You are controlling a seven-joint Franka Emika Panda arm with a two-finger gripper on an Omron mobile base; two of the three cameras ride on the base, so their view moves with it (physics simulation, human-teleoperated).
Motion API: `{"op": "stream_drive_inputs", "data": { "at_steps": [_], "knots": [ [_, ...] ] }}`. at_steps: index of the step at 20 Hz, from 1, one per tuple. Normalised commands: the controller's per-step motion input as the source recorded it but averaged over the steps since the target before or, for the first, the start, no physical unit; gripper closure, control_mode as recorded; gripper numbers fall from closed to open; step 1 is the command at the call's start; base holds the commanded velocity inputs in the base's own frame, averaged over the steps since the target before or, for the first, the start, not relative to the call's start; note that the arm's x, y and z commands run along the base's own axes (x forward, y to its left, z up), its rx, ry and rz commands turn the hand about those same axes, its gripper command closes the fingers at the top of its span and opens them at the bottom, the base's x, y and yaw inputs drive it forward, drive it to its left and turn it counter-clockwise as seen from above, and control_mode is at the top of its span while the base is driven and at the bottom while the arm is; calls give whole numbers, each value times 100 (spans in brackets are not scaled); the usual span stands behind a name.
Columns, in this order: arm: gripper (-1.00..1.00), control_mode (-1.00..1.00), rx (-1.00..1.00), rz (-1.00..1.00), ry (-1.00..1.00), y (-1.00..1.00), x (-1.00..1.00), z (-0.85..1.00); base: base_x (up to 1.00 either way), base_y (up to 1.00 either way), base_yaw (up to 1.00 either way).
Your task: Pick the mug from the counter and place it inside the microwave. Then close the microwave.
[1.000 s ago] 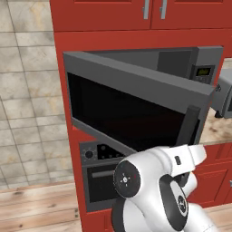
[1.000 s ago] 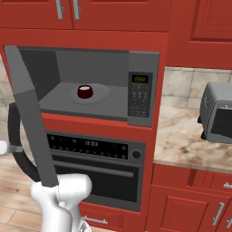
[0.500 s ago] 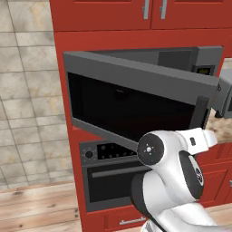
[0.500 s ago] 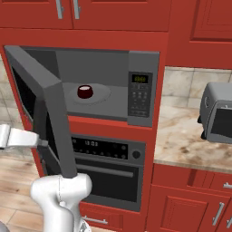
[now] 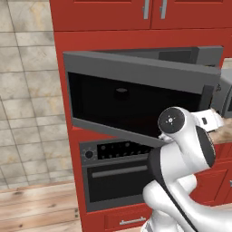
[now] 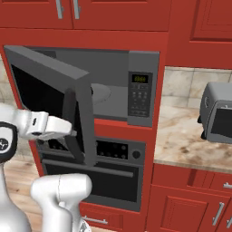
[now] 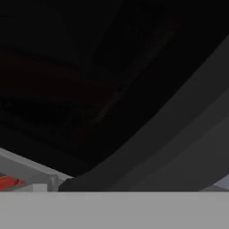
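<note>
One arm (image 5: pixel 181 149): bent up in front of the appliance wall, forearm level with the door; judged set there to push, not to carry
Gripper (image 6: pixel 63 129): up against the outer face of the door at the handle; the hand view looks straight at dark glass from very close; jaws spread wide with the door handle between them
Door (image 6: pixel 50 86): hinged on the left, standing about half shut across the opening; closing is the step in hand by my reading
Handle (image 6: pixel 74 136): thick dark bar down the door's free edge; the jaws sit around it, where a push gets most leverage
Mug: hidden by the door; I cannot make it out for certain; judged to sit inside on the grey floor of the cavity
Microwave (image 6: pixel 144 88): keypad panel and green display on the right, clear of the door's swing
Oven (image 6: pixel 108 176): black front directly below; not involved
Counter (image 6: pixel 190 140): marbled top off to the right
Toaster oven (image 6: pixel 217 113): standing on that top, well apart from the work
</note>
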Motion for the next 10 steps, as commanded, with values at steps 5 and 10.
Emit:
{"op": "stream_drive_inputs", "data": {
  "at_steps": [5, 10],
  "knots": [
    [-100, -100, 2, 9, -4, -36, 65, 3, 0, 0, 0],
    [-100, -100, 3, 9, -9, -37, 71, 0, 0, 0, 0]
  ]
}}
